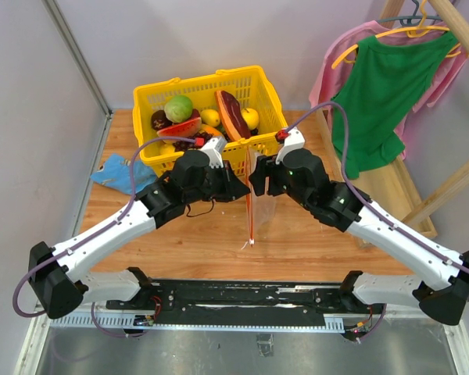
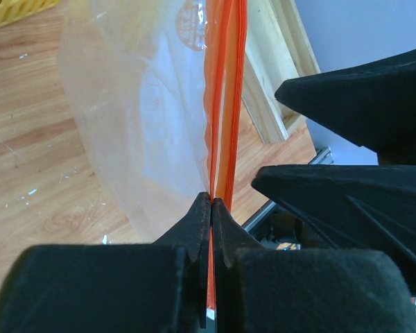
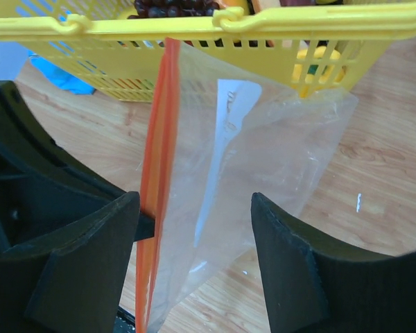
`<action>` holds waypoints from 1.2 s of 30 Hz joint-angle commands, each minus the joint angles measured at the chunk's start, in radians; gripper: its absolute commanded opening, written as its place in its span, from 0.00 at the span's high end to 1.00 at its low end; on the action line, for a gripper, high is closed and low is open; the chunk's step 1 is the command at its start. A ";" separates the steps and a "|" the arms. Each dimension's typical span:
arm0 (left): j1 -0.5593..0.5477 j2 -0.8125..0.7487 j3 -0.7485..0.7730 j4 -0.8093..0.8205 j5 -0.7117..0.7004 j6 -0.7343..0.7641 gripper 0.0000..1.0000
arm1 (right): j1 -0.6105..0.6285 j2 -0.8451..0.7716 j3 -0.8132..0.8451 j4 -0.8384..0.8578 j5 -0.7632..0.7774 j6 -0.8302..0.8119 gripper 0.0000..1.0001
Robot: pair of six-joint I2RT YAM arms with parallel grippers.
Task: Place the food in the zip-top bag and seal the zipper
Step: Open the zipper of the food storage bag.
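The clear zip-top bag hangs on edge between my two grippers, in front of the yellow basket. Its red-orange zipper runs toward the near edge and ends in a white slider tab. My left gripper is shut on the zipper strip, with the bag's film beyond it. My right gripper is open, its fingers on either side of the bag, with the zipper by its left finger. The watermelon slice, a yellow fruit and a dark purple piece lie in the basket.
The yellow lattice basket stands at the back centre and also holds a green cabbage. It also shows in the right wrist view. A blue cloth lies left of it. A clothes rack with a green shirt stands at the right.
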 commanded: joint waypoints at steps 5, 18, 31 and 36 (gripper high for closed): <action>-0.017 -0.012 0.019 0.031 -0.042 -0.023 1.00 | 0.014 0.035 -0.011 -0.031 0.073 0.056 0.36; -0.027 0.005 0.028 0.033 -0.048 -0.027 1.00 | 0.016 0.075 -0.004 -0.069 0.066 0.063 0.36; -0.028 0.005 0.045 -0.018 -0.105 -0.025 1.00 | 0.015 0.115 0.001 -0.159 0.137 0.004 0.44; -0.028 0.019 0.066 -0.065 -0.134 -0.016 1.00 | 0.015 0.105 -0.008 -0.186 0.156 -0.023 0.52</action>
